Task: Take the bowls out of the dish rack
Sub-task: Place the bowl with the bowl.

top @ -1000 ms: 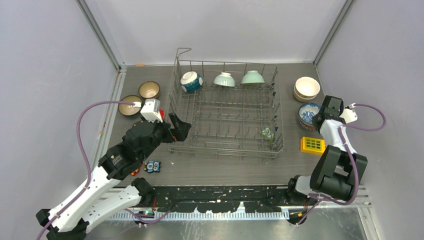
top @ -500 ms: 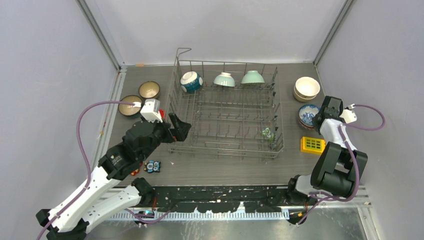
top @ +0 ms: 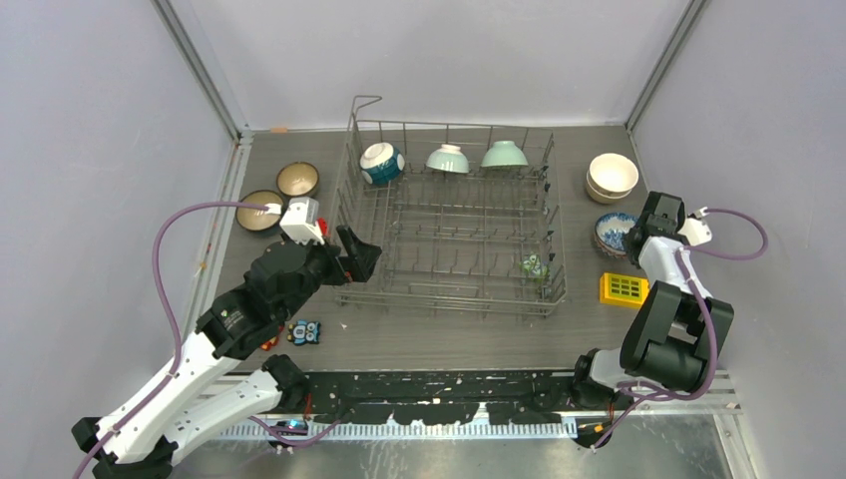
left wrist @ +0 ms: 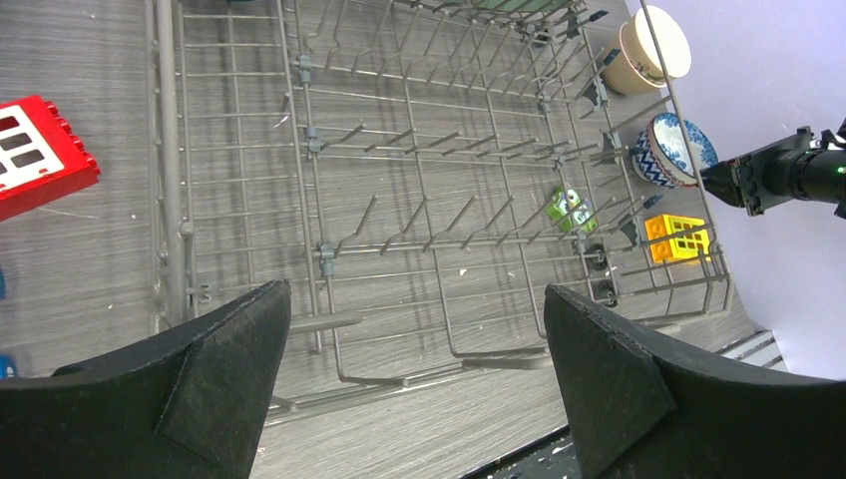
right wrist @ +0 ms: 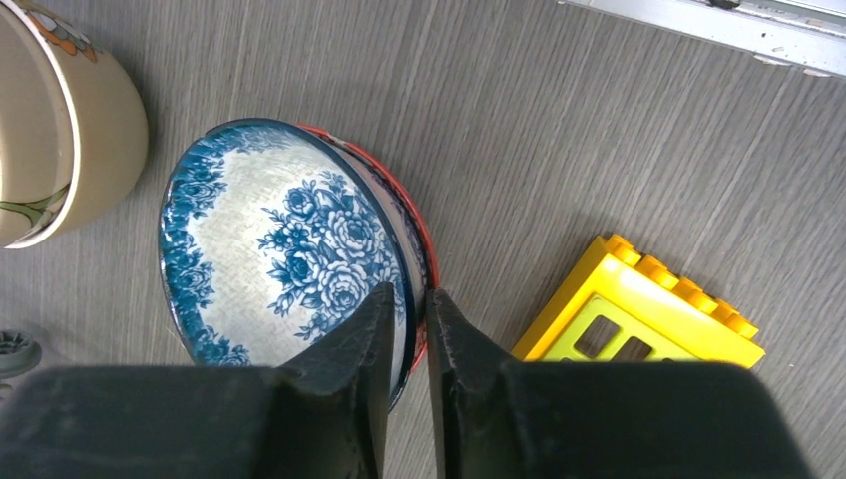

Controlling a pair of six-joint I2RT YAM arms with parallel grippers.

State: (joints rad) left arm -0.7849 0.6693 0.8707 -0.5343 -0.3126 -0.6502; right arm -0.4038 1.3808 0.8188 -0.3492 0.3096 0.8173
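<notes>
Our right gripper was letting go of the rim of the blue-and-white flowered ceramic bowl, seemingly to park it beside the grey wire dish rack; our left gripper gaped wide.

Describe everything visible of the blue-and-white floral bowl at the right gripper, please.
The blue-and-white floral ceramic bowl looks glazed, roses inside, dark blue rim. It sits on the grey wood-grain table, seemingly nested in a red-edged dish, between a cream ceramic bowl and a yellow plastic block. The right gripper is letting go of its rim.

The top view is looking down from high at the near edge; both wrist views are showing the blue-and-white bowl, the right one closely.
</notes>
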